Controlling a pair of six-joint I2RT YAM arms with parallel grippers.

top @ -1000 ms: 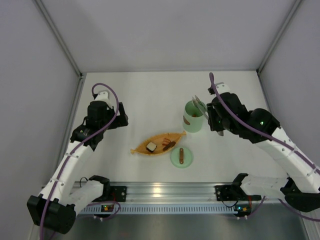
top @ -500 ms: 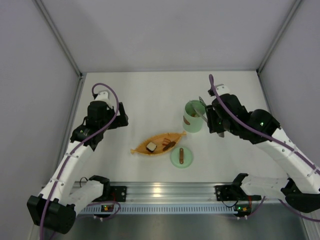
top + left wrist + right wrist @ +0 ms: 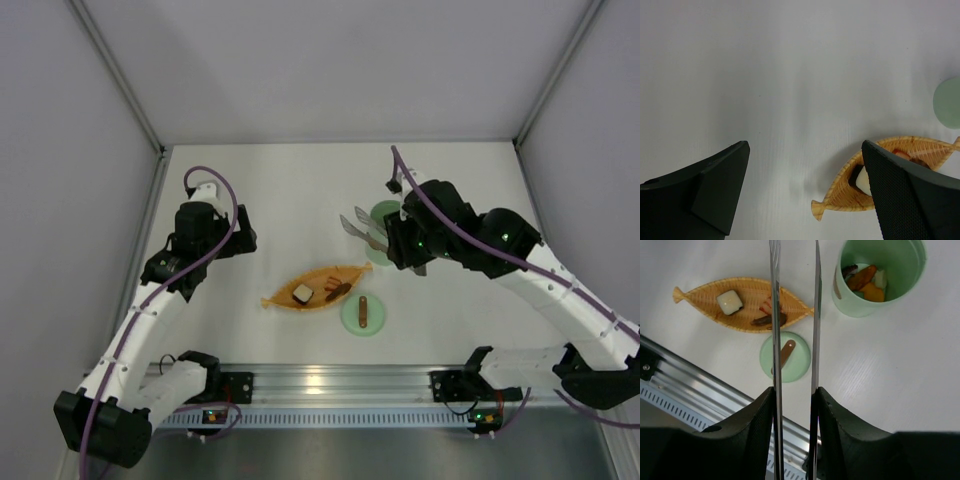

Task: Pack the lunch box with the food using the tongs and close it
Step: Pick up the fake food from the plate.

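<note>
Packing, seen from above: we find the right gripper point(image 3: 392, 243) clamped on the tongs point(image 3: 358, 227), their tips bare beside the lunch box point(image 3: 384, 211); the left gripper point(image 3: 238, 238) waits well apart.
Left wrist: jaws wide, holding nothing, the orange dish point(image 3: 840, 187) beyond.
Right wrist: food point(image 3: 866, 281) lies in the lunch box, more on the orange dish; lid point(image 3: 785, 356) off.
Next, we judge: lower the tips around a remaining piece and squeeze gently.

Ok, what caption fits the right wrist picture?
Right tool grips tongs over the dish and lid; food sits in the lunch box.
</note>
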